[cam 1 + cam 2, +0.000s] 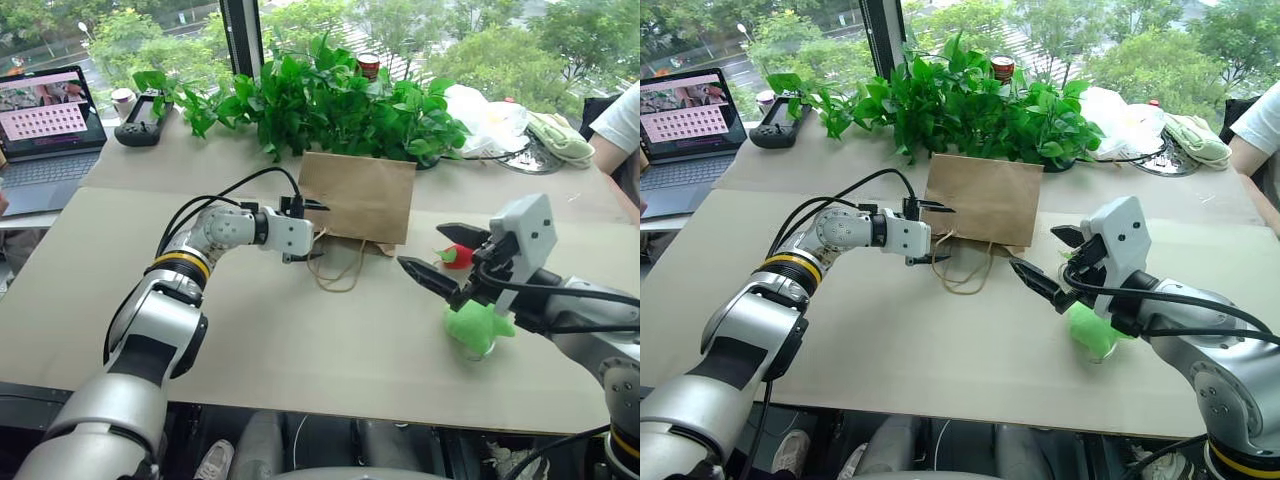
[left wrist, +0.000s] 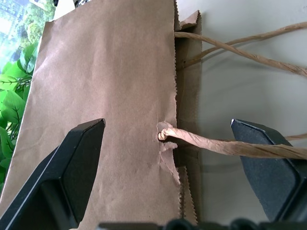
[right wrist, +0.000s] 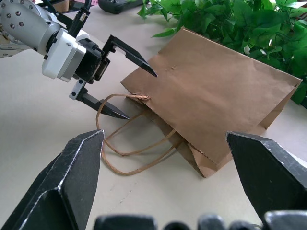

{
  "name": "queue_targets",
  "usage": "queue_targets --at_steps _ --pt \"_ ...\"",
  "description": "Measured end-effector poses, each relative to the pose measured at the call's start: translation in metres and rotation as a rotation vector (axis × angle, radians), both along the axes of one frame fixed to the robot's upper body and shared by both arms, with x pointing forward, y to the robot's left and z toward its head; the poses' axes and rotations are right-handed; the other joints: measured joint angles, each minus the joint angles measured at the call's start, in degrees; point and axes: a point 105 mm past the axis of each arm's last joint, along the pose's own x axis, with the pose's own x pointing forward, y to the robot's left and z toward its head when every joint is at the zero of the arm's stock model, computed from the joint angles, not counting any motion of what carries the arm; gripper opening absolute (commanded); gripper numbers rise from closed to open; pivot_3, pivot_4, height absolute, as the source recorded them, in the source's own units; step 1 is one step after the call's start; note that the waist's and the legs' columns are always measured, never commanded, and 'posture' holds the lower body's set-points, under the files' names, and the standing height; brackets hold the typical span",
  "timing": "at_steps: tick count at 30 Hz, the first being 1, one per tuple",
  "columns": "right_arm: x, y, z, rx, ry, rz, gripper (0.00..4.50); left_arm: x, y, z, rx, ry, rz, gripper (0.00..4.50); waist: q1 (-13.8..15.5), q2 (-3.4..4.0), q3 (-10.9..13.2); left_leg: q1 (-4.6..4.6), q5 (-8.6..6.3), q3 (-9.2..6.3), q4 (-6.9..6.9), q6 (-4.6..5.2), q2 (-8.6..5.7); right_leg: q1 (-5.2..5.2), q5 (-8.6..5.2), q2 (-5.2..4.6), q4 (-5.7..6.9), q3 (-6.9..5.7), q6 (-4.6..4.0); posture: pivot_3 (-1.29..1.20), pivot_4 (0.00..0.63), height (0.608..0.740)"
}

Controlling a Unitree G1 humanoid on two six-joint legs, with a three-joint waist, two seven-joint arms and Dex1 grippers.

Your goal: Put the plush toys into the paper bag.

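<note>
Nearest the head camera, the right gripper (image 1: 432, 258) hangs above the table (image 1: 300, 350) with its two black fingers spread wide and nothing between them. Just under and beside its lower finger sits the lime-green plush toy (image 1: 478, 327), and the smaller red plush toy (image 1: 458, 256) lies behind the gripper, seen through the gap between the fingers, partly hidden behind them. Both toys rest on the table, well apart from the bag's mouth, so neither has been packed yet; the right arm seems parked over them, ready to pick one up once the bag is ready to receive it.

Across the table, the left gripper (image 1: 312, 232) points at the paper bag (image 1: 362, 196), which lies flat on its side with its mouth and twisted-cord handles (image 1: 337, 272) toward the robot. Its jaws stand apart, one above the bag's upper paper edge and one below, near the table. In the left wrist view, the torn spot where a handle cord enters the paper (image 2: 163, 136) sits midway between the fingers (image 2: 72, 172), with nothing pinched yet. That placement suggests the left arm means to seize the upper lip or handle and lift it, opening the flattened mouth.

A leafy plant (image 1: 330, 105) stands behind the bag.
</note>
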Motion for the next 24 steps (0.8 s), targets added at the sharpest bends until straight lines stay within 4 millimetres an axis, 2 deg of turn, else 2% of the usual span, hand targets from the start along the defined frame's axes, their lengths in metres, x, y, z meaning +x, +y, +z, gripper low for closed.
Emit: queue_targets --at_steps 9,10,18,24 --pt "-0.0002 -0.0006 -0.0012 0.004 0.008 -0.01 4.5 -0.0026 -0.0015 -0.0031 0.009 0.028 -0.017 0.3 0.02 0.0 0.0 0.0 0.0 0.0 0.0 0.0 0.0 0.01 0.0 0.0 0.0 0.0 0.0 0.0 0.15 0.713" --pt "-0.0003 -0.0007 -0.0011 0.003 0.008 -0.01 4.5 -0.0027 -0.0018 -0.0032 0.008 0.028 -0.018 0.02 0.02 0.0 0.0 0.0 0.0 0.0 0.0 0.0 0.0 0.01 0.0 0.0 0.0 0.0 0.0 0.0 0.15 0.713" --pt "0.001 -0.0023 -0.0009 0.002 0.005 -0.028 4.5 -0.0033 -0.005 -0.0028 -0.007 0.031 -0.023 0.02 -0.01 0.0 0.0 0.01 0.0 -0.01 0.01 0.0 0.0 0.01 0.0 0.0 0.01 0.0 0.0 0.0 0.15 0.713" --pt "0.0014 -0.0031 -0.0016 0.003 0.008 -0.032 4.5 -0.0059 0.0002 0.0057 -0.108 0.079 -0.024 0.02 -0.06 0.0 0.0 0.02 0.0 0.0 0.01 0.0 0.0 0.01 0.0 0.0 0.03 0.0 0.0 0.0 0.15 0.713"
